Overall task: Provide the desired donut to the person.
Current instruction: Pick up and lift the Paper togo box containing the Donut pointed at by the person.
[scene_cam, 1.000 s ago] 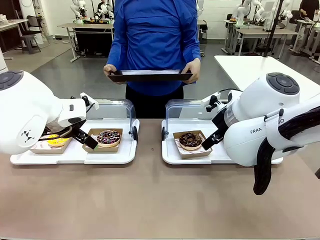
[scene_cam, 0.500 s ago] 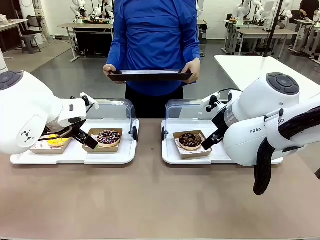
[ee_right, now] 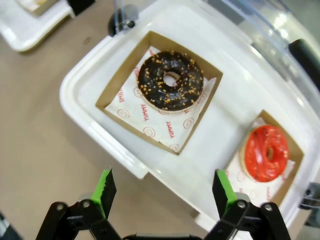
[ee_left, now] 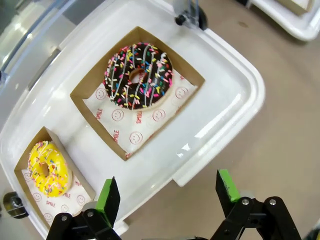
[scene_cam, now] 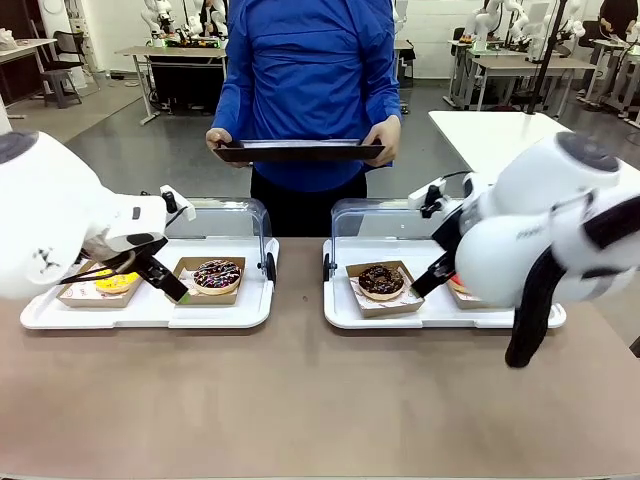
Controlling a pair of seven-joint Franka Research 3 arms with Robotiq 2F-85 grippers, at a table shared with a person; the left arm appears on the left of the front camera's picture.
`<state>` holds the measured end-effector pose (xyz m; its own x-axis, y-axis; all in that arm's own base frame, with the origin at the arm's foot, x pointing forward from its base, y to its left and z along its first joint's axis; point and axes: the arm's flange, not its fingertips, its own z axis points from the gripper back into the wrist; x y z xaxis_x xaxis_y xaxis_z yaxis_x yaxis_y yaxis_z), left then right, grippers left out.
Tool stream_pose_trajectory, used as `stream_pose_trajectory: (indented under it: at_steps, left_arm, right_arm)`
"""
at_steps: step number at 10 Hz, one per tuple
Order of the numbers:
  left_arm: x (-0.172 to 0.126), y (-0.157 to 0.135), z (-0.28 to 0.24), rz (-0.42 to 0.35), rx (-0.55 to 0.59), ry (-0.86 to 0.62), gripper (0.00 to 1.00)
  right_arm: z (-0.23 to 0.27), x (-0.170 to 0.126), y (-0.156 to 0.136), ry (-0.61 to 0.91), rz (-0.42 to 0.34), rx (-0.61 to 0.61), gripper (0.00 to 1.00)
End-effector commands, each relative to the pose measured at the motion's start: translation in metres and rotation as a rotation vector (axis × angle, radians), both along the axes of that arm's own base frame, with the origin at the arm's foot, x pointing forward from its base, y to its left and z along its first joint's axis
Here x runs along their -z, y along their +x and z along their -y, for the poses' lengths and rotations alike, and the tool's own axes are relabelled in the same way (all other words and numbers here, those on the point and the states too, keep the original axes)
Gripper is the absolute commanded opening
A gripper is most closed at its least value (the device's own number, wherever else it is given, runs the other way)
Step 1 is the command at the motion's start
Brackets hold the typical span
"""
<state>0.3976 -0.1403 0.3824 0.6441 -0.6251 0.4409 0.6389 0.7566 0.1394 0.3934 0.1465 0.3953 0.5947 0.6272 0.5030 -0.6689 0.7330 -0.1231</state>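
Left hand [ee_left: 167,190]: fingers spread wide, holding nothing, above the near rim of the left white tray [ee_left: 235,100].
Right hand [ee_right: 163,186]: likewise spread and empty, above the near rim of the right white tray [ee_right: 85,105].
Left tray: sprinkled chocolate donut [ee_left: 138,76] and yellow sprinkled donut [ee_left: 46,162], each in a cardboard box.
Right tray: nut-topped chocolate donut [ee_right: 170,80] and red glazed donut [ee_right: 265,152], also boxed.
Far side of the desk [scene_cam: 300,400]: person [scene_cam: 310,80] in blue, holding a dark serving tray [scene_cam: 300,151] level.
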Motion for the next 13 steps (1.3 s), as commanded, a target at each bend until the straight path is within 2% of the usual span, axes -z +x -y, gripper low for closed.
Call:
stream_pose_trajectory:
  at_steps: [1,3,5,6,9,13]
  left_arm:
    - [-0.015,-0.036,-0.052,-0.06,0.162,-0.021,1.0]
    - [-0.019,-0.054,-0.093,-0.023,0.216,-0.118,1.0]
    - [-0.024,-0.085,-0.125,0.017,0.301,-0.172,1.0]
    - [-0.027,-0.099,-0.138,0.051,0.315,-0.208,1.0]
    - [-0.038,-0.117,-0.179,0.113,0.256,-0.421,1.0]
    - [-0.051,-0.126,-0.198,0.157,0.212,-0.45,1.0]
  right_arm:
    - [0.087,-0.024,-0.03,0.037,-0.044,-0.162,1.0]
    - [0.137,-0.028,-0.042,0.065,0.01,-0.221,1.0]
    - [0.178,-0.03,-0.059,0.121,0.07,-0.273,1.0]
    - [0.193,-0.032,-0.062,0.136,0.095,-0.264,1.0]
    - [0.216,-0.043,-0.058,0.238,0.201,-0.311,1.0]
    - [0.235,-0.062,-0.076,0.328,0.297,-0.316,1.0]
